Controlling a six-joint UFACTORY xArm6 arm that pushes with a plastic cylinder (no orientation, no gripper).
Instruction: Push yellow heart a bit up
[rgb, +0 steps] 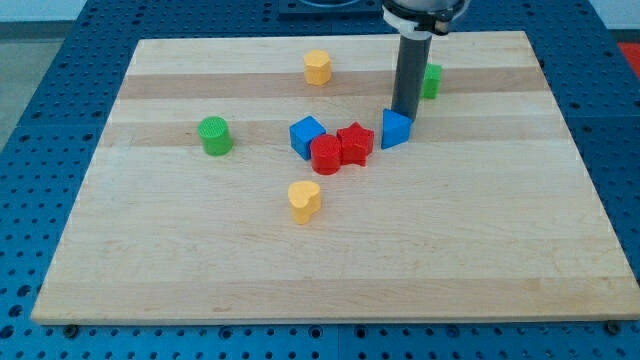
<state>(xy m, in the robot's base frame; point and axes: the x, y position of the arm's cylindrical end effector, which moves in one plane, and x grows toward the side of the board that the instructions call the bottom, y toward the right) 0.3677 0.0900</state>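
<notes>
The yellow heart (304, 200) lies on the wooden board (330, 270), a little left of centre and below the cluster of red and blue blocks. My tip (404, 114) is at the upper right of the cluster, right behind the blue triangular block (396, 129), far up and right of the yellow heart. The rod rises from there toward the view's top.
A blue cube (306, 136), a red cylinder (326, 155) and a red star (354, 144) sit together at centre. A yellow hexagonal block (318, 67) is at the top. A green cylinder (214, 136) is at left. A green block (431, 81) shows beside the rod.
</notes>
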